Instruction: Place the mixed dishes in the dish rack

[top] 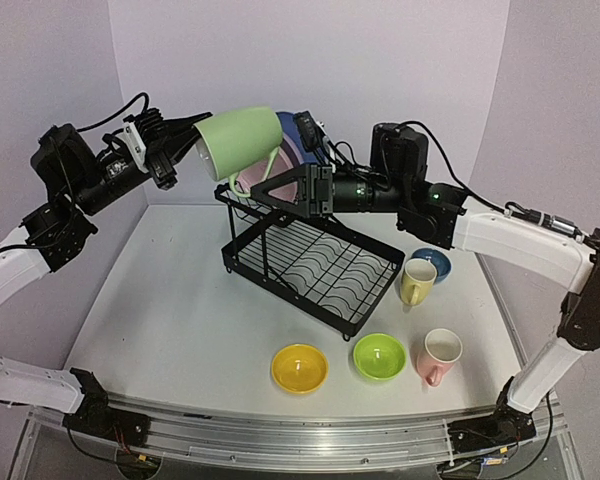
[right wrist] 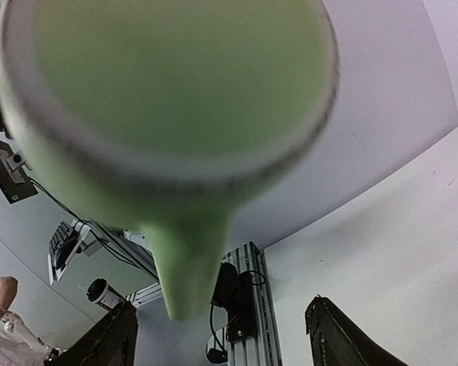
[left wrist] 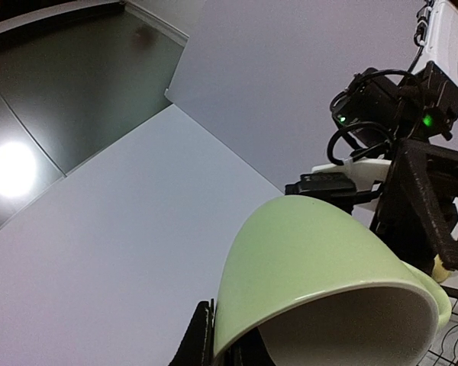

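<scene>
Left gripper [top: 193, 152]: mine is closed tight on the rim of the light green mug [top: 238, 140]. The mug is in the air at upper centre of the top view, tipped on its side, above the back end of the dish rack [top: 315, 262].
Right gripper [top: 265, 190]: my fingers are spread wide and grip nothing. They sit just under the mug, at its handle.
Top view only: the rack stands slantwise mid-table. A pink plate [top: 252, 182] and a blue plate [top: 296, 128] stand on its raised shelf, partly hidden behind the mug.
Left wrist only: the mug [left wrist: 320, 267] fills the lower right, its white inside showing. One dark finger [left wrist: 201, 335] lies against the outer wall at the rim. My right arm's black gripper body is just beyond the mug.
Right wrist only: the mug's base [right wrist: 168, 84] is a blurred disc filling the top. Its handle hangs down between my two fingers [right wrist: 107, 343] and touches neither.
Right of rack: the yellow mug [top: 417, 282] and blue bowl [top: 432, 262] are touching or nearly so, just beside the rack's right corner.
Front of rack: the yellow bowl [top: 299, 367], lime bowl [top: 379, 356] and pink mug [top: 438, 355] form a row near the table's near edge.
Open room: the widest bare table [top: 160, 300] lies left of the rack, at lower left.
</scene>
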Controlling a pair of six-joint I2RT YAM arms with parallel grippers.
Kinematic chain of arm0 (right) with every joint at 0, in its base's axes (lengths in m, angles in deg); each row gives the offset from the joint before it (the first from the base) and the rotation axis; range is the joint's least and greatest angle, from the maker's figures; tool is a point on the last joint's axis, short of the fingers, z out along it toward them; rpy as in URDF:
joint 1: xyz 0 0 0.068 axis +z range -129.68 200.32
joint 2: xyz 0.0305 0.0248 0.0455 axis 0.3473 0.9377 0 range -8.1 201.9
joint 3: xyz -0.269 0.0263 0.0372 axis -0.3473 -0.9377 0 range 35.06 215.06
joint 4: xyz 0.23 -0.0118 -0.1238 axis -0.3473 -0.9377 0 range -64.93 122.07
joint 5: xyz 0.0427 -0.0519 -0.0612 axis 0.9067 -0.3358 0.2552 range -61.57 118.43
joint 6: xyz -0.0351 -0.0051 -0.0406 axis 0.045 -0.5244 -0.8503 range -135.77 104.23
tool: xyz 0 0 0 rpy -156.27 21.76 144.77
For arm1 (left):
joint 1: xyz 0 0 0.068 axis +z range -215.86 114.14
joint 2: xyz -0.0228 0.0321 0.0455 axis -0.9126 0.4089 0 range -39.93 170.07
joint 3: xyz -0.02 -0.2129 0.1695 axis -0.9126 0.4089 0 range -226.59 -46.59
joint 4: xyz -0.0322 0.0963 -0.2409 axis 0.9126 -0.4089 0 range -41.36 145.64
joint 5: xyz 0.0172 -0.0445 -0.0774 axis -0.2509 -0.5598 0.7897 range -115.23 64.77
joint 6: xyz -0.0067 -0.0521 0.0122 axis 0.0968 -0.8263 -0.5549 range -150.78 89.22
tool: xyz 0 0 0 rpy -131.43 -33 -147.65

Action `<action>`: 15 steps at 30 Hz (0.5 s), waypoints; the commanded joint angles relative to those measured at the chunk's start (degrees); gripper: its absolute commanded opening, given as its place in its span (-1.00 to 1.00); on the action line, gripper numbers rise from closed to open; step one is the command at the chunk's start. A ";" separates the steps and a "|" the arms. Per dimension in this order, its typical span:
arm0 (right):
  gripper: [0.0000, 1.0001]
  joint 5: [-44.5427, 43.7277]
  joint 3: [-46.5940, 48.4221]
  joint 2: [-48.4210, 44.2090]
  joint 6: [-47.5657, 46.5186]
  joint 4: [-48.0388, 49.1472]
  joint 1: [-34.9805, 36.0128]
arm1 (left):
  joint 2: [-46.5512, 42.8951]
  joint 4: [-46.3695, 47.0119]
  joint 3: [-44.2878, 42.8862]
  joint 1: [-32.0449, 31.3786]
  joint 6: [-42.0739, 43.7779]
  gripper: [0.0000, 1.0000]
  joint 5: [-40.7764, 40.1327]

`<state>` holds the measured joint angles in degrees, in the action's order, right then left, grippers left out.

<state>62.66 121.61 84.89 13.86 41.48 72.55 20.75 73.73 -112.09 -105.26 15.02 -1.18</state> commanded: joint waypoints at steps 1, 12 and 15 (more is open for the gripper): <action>0.43 3.83 5.83 1.75 -0.33 4.17 0.22 | -0.73 7.28 -3.47 -0.27 -2.99 -1.00 1.71; -0.14 6.21 10.06 5.72 3.50 8.86 0.18 | -0.09 8.63 -3.44 -1.01 -3.90 -1.00 1.01; -0.19 7.35 11.83 7.36 5.17 10.03 0.18 | 1.28 9.91 -4.26 -1.69 -4.21 -1.00 -2.03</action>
<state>67.57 129.69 89.77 16.29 46.64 72.51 21.11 75.11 -112.15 -105.78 12.66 0.02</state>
